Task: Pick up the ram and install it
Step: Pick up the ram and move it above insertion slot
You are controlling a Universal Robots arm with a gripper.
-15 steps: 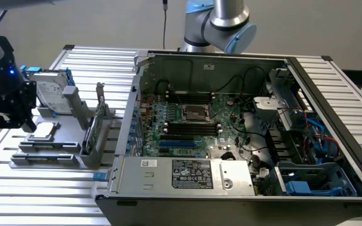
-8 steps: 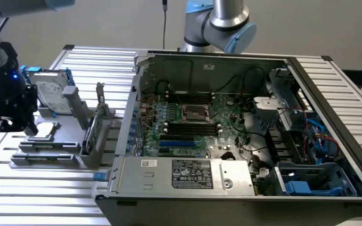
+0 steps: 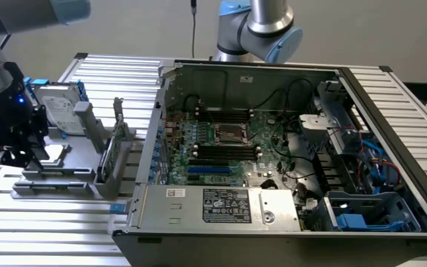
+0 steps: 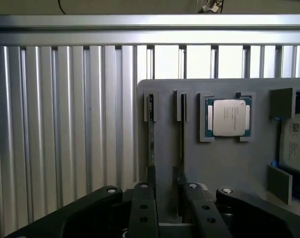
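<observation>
You held the gripper (image 4: 164, 181) above the gray holder (image 4: 224, 163), fingers (image 4: 150, 178) parted and empty. There the ram (image 4: 151, 139) stood on edge, faces exposed for pinching.

Table (image 3: 43, 222): silver, ribbed in long parallel slats
Arm (image 3: 262, 22): silver-grey tube, pale blue joint caps
Gripper (image 4: 164, 174): matt black, small silver screw heads
Holder plate (image 4: 229, 163): flat mid grey
Ram (image 4: 151, 131): dark, flecked with pale marks (seen edge-on, so little pattern to read)
Processor (image 4: 229, 117): silver lid with fine dark print, green border
Hard drive (image 3: 54, 105): silver with white label, blue rails
Case (image 3: 258, 75): black frame, grey metal walls
Motherboard (image 3: 273, 130): green, black slots, blue slot rows
Power supply (image 3: 221, 207): bare silver, black label with white print
Cables (image 3: 380, 161): blue and black
Drive bay (image 3: 354, 219): dark grey, bright blue plastic latch
Wall (image 3: 124, 28): plain pale grey
</observation>
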